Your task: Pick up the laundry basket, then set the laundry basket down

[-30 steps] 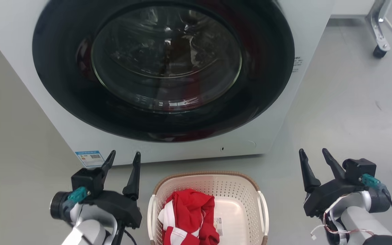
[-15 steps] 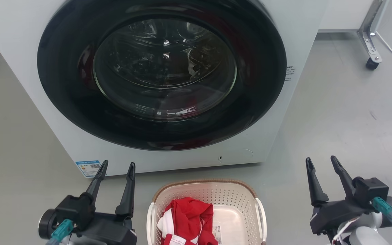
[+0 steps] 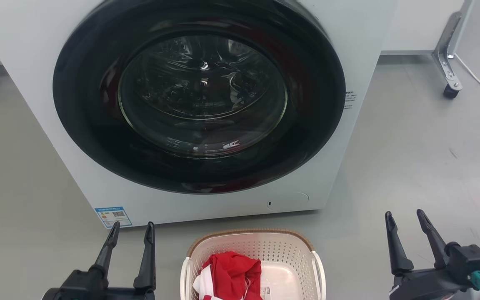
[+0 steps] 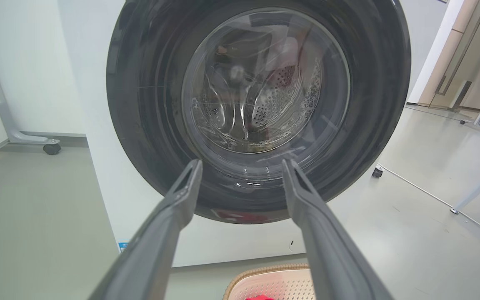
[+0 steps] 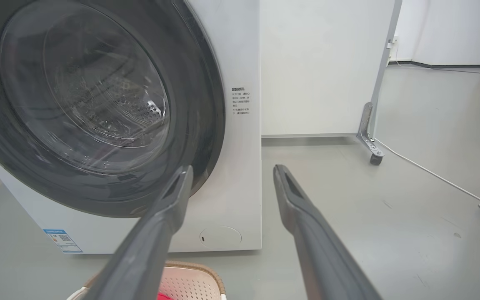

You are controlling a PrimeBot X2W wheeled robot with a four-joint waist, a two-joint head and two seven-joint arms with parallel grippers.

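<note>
Two tools spread, empty: left tool (image 3: pixel 133 226), right tool (image 3: pixel 403 213) | laundry basket (image 3: pixel 251 231) on the floor between them, just in front of the washing machine (image 3: pixel 361 50) | likely light, stiff, smooth plastic; the red garment (image 3: pixel 233 271) adds little weight | best hold: white side handles (image 3: pixel 321 275), one per tool, kept level

So the laundry basket (image 3: pixel 283 252) is cream-white, dotted with holes, brown woven-look rim; the cloth (image 3: pixel 233 275) inside is red and white. White washing machine (image 3: pixel 31 75), glossy black door ring (image 3: pixel 81 125), blue sticker (image 3: pixel 113 216), plain grey floor (image 3: pixel 423 158).
</note>
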